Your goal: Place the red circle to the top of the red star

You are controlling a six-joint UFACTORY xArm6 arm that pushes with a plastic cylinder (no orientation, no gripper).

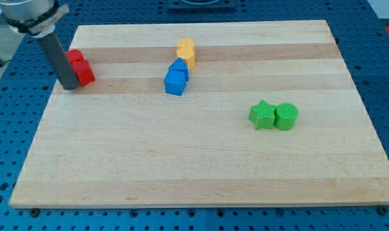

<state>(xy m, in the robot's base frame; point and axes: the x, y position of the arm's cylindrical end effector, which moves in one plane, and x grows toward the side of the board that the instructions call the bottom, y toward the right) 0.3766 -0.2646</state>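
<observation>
Red blocks (pixel 79 68) upper left, shapes unclear, tip (pixel 70 86) touching them. No pincer visible. Risk: pushing both together, not separating circle.

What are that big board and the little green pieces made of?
The board looks like light, unvarnished wood: pale planks with visible grain stripes. The green star and green cylinder look like matte plastic, perhaps 3D-printed; faint ridging hints at that.

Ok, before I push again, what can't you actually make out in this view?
- Red blocks, camera view: the rod covers their left side, so circle and star can't be told apart.
- My tip: contact with the red blocks is unclear.
- Yellow blocks and blue blocks: they overlap, so their shapes are uncertain.
</observation>
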